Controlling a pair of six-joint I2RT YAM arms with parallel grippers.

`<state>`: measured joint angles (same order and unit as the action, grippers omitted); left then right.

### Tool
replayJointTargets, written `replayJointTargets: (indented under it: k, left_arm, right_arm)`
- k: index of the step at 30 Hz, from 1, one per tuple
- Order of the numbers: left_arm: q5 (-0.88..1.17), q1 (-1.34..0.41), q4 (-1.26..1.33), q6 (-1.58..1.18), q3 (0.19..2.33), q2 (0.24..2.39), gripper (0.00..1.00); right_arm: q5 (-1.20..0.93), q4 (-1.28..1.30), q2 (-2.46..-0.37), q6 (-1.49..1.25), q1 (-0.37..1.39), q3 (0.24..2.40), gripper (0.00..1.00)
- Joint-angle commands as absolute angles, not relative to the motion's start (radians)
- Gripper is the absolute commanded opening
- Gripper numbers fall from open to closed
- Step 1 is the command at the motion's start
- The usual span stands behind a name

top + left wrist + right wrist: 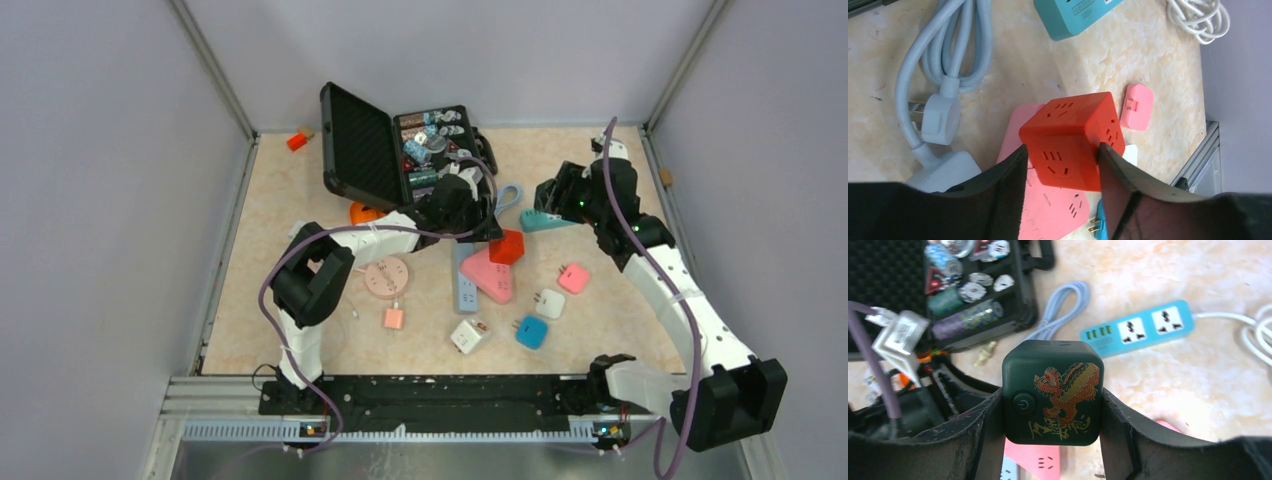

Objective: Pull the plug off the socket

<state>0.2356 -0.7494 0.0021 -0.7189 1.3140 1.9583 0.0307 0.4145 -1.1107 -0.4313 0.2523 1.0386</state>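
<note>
My left gripper [1062,150] [487,231] is shut on an orange-red cube socket [1068,132] [507,246], one finger on each side. The cube sits over a pink power strip [1048,210] [487,275]. My right gripper [1051,396] [553,196] is shut on a dark green cube plug [1052,365] with a dragon print and a power button. It holds the plug above the table, apart from the red cube and to its upper right in the top view. The green cube's pins are hidden.
An open black case [360,145] of small parts stands at the back. A teal strip [545,220] [1138,329], a grey-blue strip [465,290] with its plug [940,112], a round peach socket [386,277] and several small adapters [549,303] lie around.
</note>
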Motion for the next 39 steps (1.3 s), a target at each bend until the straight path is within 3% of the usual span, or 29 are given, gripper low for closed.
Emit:
replayJointTargets:
  k: [1,5,11,13,22,30,33,39]
  left_arm:
    - [0.123,-0.741,-0.468,-0.575,1.264,2.078,0.61]
    - [0.142,-0.740,-0.478,-0.542,1.321,2.052,0.75]
    - [0.173,-0.739,-0.498,-0.476,1.399,1.987,0.86]
    - [0.173,-0.739,-0.505,-0.454,1.411,1.952,0.98]
    - [0.089,-0.739,-0.463,-0.426,1.317,1.718,0.99]
    - [0.011,-0.739,-0.395,-0.483,1.174,1.566,0.99]
    - [-0.105,-0.739,-0.393,-0.502,1.140,1.520,0.99]
    - [-0.231,-0.739,-0.401,-0.519,1.086,1.425,0.99]
  right_arm:
    - [0.206,0.467,-1.086,-0.460,0.248,1.020,0.00]
    - [0.179,0.506,-1.116,-0.488,0.215,0.985,0.00]
    - [0.007,0.393,-1.151,-0.503,0.133,0.865,0.00]
    - [-0.050,0.356,-1.162,-0.505,0.109,0.836,0.03]
    - [-0.159,0.182,-1.264,-0.462,0.009,0.782,0.23]
    - [-0.238,0.130,-1.384,-0.451,-0.064,0.819,0.30]
    - [-0.236,0.143,-1.422,-0.469,-0.067,0.840,0.34]
    - [-0.183,0.140,-1.448,-0.473,-0.067,0.825,0.51]
